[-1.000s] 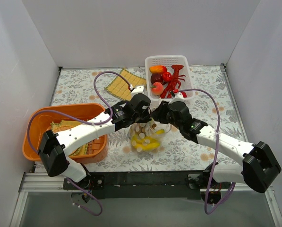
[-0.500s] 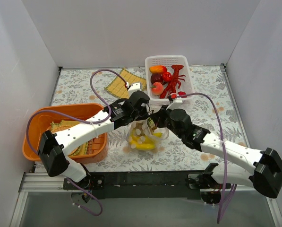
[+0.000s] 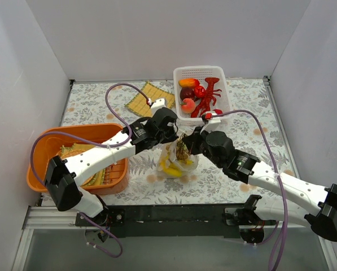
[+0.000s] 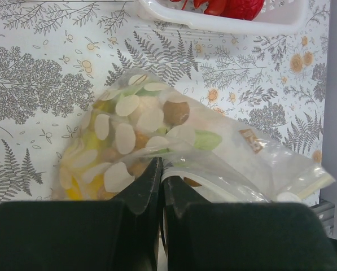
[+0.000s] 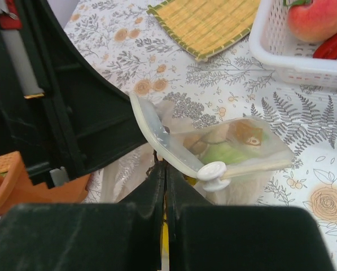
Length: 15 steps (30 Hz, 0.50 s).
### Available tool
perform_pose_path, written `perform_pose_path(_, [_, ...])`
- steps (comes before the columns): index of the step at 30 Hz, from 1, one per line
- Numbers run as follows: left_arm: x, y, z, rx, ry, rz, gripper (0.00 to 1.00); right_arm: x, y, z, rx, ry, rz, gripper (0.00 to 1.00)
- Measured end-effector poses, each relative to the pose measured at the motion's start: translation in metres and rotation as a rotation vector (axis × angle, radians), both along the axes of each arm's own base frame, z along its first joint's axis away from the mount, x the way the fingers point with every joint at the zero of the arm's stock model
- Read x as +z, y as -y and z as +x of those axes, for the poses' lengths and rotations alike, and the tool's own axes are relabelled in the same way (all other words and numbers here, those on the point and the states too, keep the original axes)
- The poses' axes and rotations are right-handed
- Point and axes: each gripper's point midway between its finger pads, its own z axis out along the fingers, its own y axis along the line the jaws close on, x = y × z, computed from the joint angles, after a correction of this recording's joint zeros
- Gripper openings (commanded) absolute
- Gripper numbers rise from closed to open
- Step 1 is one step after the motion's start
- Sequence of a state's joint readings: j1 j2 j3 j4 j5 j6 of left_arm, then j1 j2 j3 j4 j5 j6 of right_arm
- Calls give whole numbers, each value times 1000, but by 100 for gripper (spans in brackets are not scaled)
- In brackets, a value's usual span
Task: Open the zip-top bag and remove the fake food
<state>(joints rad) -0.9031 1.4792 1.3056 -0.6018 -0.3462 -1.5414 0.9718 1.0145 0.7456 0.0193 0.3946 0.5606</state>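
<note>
The zip-top bag [image 3: 174,165] stands on the table between my arms, clear with white dots. A yellow banana bunch [image 3: 171,169] shows through it. My left gripper [image 3: 172,137] is shut on the bag's upper edge [image 4: 174,164] and holds it up. My right gripper [image 3: 188,143] is shut at the bag's mouth, with the dark stem of the brownish grape bunch [image 3: 182,149] between its tips [image 5: 165,165]. The white zip strip and its slider [image 5: 212,171] curve just past those tips. A green-white vegetable [image 5: 227,152] lies inside the bag, and it also shows in the left wrist view [image 4: 205,139].
A white slotted basket [image 3: 224,84] at the back holds a red toy lobster [image 3: 209,96] and round fruits. A yellow woven mat [image 3: 143,99] lies left of it. An orange tub [image 3: 49,141] sits at the left under my left arm.
My right gripper rose at the bag's mouth. The bag was drawn up and grew narrower. The grape bunch now shows at the top of the bag.
</note>
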Motion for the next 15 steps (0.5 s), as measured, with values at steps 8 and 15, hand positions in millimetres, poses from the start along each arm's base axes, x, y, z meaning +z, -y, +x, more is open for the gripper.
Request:
perform_pose_path(8, [18,-5,-4,-2,22,-53,11,36,-14,0,61,32,-34,1])
perform_pose_path(15, [22,-7,-4,-2,31,-57,12,11,-24,-2,82,-19,-103,1])
